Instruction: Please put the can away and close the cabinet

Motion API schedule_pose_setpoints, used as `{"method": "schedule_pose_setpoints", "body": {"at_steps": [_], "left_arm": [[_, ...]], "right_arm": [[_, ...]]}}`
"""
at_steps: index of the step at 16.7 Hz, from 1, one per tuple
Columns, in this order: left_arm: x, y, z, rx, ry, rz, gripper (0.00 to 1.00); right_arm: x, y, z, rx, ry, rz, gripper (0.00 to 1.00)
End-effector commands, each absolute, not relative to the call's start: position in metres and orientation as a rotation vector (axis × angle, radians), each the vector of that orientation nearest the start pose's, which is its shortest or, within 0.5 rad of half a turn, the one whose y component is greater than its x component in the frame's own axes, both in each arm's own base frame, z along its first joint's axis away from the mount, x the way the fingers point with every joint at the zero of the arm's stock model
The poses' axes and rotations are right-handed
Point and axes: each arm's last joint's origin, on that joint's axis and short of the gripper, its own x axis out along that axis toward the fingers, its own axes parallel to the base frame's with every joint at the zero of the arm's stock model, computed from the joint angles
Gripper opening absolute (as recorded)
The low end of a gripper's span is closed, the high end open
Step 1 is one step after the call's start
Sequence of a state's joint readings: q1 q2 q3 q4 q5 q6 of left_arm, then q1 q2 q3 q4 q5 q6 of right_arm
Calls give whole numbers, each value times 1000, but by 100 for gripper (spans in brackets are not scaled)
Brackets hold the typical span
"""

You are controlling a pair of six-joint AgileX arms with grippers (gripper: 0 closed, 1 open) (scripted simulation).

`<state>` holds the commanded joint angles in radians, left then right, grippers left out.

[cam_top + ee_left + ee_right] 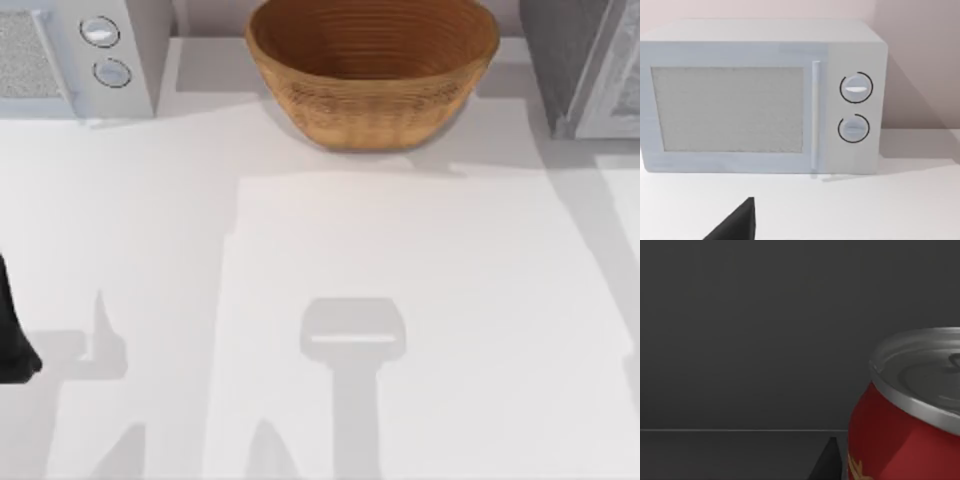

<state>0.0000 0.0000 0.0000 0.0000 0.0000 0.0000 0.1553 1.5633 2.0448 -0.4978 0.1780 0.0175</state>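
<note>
The can [905,435], red with a silver top and a bit of yellow label, fills the near corner of the right wrist view. My right gripper [890,467] is shut on it, one dark fingertip [827,462] lying against its side. Behind the can is the dark grey inside of the cabinet [740,340], with a flat floor below. The cabinet [585,65] stands at the table's far right corner. My left arm [12,340] is parked at the table's left edge, and its gripper [735,222] faces the microwave.
A large woven basket [372,70] stands at the back middle of the table. A white microwave [80,55] with two dials sits at the back left, its door [727,110] closed. The white tabletop [400,300] spreads across the middle and front.
</note>
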Motion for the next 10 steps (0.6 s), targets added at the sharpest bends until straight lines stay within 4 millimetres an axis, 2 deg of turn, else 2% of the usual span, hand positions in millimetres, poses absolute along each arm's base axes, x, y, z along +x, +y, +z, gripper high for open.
{"method": "schedule_pose_setpoints", "body": {"at_steps": [5,10], "left_arm": [[106,-1,160,0,0,0,100],[106,-1,160,0,0,0,100]], "right_arm": [[359,49,543,2,-8,-7,0],[398,46,535,4,-7,-2,0]]}}
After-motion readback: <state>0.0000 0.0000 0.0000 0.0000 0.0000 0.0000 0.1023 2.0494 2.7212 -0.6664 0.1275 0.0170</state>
